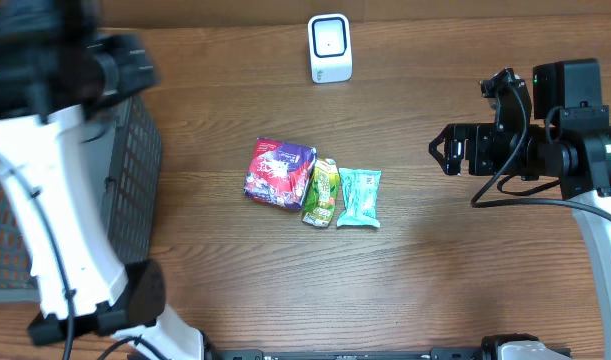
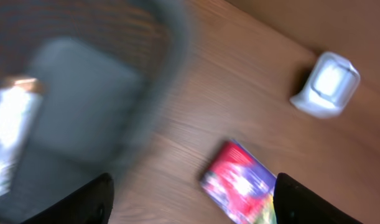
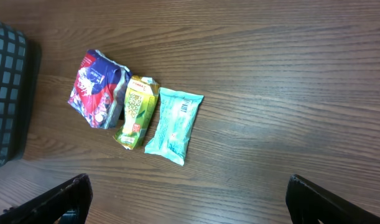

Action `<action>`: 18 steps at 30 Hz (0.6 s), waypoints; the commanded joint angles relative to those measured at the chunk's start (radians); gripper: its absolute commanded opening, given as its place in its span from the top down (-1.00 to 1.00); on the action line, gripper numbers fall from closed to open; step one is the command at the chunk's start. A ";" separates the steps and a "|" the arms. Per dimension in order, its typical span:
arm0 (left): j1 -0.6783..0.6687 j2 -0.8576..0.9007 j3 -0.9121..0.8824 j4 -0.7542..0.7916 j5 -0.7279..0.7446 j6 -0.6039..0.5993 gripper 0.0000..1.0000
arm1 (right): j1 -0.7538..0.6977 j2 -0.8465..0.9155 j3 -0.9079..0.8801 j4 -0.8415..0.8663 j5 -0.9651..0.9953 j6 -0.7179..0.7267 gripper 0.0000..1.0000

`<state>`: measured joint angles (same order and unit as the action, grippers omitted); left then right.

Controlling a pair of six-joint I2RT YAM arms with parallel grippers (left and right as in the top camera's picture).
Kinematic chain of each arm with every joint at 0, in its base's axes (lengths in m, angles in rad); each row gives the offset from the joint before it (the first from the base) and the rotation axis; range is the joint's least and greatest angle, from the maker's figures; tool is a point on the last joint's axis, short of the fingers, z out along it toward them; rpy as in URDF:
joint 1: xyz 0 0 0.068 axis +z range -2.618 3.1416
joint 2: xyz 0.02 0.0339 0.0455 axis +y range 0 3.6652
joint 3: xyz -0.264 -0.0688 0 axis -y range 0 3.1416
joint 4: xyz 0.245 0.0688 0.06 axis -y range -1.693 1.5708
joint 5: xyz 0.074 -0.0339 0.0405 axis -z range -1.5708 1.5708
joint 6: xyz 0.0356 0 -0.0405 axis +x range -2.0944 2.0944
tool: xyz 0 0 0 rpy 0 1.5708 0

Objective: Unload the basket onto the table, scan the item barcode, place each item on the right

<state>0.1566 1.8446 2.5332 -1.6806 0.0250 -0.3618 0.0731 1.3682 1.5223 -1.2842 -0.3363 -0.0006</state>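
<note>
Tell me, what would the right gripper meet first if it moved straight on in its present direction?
Probably the bare table: the right gripper, in its own view, has only wood between its open jaws. The three packets lie aside. Depth is unclear.

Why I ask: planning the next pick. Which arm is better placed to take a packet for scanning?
Right, probably. The right gripper is open, empty and faces the teal packet, the one nearest it. The left gripper, also open, hangs by the basket, farther away.
</note>
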 commanded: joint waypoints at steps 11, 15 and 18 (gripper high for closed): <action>0.390 -0.093 -0.510 0.073 -0.156 -0.080 -0.24 | 0.005 0.003 0.022 -0.001 -0.006 -0.005 -1.00; 0.390 -0.106 -0.676 0.203 -0.176 -0.080 -0.23 | 0.005 0.003 0.022 -0.008 -0.006 -0.005 -1.00; 0.381 -0.106 -0.792 0.304 -0.198 -0.080 -0.23 | 0.005 0.003 0.021 -0.011 -0.006 -0.005 -1.00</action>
<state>0.5510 1.7779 1.8343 -1.4322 -0.1207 -0.4198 0.0731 1.3682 1.5223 -1.2968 -0.3363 -0.0002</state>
